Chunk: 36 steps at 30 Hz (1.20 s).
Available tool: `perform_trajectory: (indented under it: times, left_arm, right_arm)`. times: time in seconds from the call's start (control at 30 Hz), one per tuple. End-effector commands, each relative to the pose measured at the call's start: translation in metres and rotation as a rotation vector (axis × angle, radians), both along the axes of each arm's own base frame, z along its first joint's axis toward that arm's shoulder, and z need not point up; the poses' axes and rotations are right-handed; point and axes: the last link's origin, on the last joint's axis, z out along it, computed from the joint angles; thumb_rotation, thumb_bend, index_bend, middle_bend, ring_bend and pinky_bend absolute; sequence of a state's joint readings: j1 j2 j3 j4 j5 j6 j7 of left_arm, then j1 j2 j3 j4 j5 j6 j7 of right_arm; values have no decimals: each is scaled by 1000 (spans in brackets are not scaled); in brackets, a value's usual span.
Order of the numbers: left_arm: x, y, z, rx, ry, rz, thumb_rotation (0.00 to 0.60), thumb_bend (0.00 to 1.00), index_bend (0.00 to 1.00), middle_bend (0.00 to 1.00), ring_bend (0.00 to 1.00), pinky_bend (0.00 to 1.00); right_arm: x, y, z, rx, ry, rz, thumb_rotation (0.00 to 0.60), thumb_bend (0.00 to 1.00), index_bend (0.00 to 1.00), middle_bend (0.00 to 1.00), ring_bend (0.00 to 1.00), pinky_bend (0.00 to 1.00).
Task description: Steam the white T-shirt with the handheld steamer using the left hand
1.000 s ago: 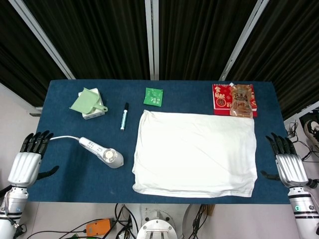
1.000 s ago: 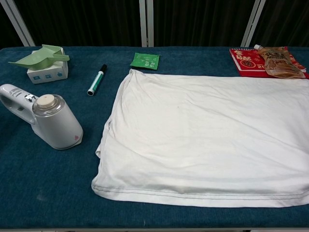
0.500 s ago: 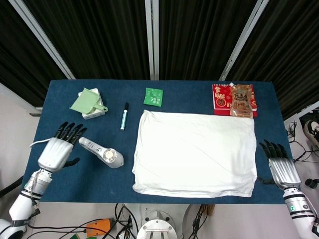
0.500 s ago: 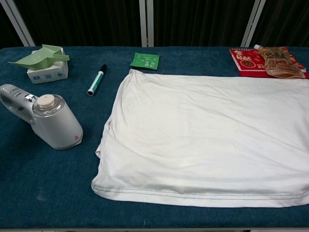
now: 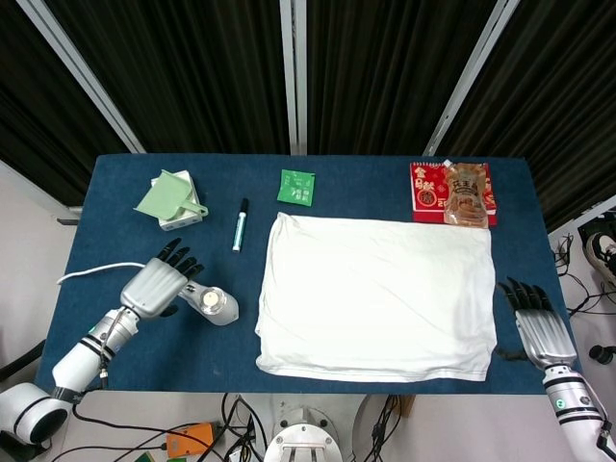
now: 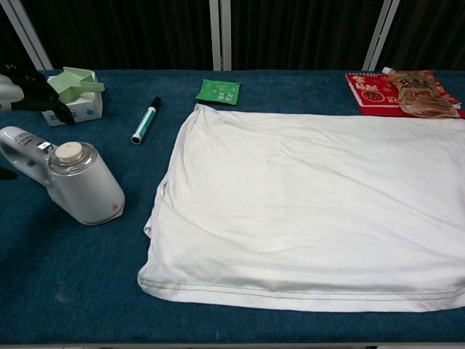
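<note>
Reaching over the steamer handle now, left hand has moved in from the table's left edge, fingers spread, holding nothing | handheld steamer unmoved, left of white T-shirt lying flat mid-table | right hand shifted slightly inward at right edge, fingers extended, empty

head view: high, looking down, far | chest view: low, forward, close | shared: table, T-shirt
</note>
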<state>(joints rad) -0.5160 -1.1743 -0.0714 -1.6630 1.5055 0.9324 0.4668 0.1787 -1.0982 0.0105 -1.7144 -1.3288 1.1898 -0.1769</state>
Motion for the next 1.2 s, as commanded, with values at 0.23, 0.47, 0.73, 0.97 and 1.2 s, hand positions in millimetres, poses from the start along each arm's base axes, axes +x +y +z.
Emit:
perform_trajectory:
  times: [0.23, 0.47, 0.73, 0.97, 1.2]
  left_arm:
    - [-5, 9, -8, -27, 47, 33, 600, 100, 316, 333, 210, 0]
    - [-7, 13, -15, -50, 86, 36, 600, 100, 390, 404, 258, 0]
    - [-8, 12, -19, -61, 97, 47, 600, 101, 461, 476, 320, 0]
    - [-8, 13, -25, -80, 103, 57, 600, 102, 553, 589, 428, 0]
    - [-10, 11, -29, -97, 99, 82, 600, 103, 574, 606, 452, 0]
  right_arm:
    - [-1, -1, -3, 8, -1, -11, 600, 64, 8, 40, 0, 1]
    - [-2, -1, -6, 19, -4, -26, 600, 64, 8, 40, 0, 1]
    - [-2, -3, -8, 27, -4, -29, 600, 64, 8, 40, 0, 1]
    - [-4, -5, -9, 25, -8, -30, 600, 64, 0, 40, 0, 1]
    - [-5, -6, -9, 21, -13, -31, 600, 64, 0, 40, 0, 1]
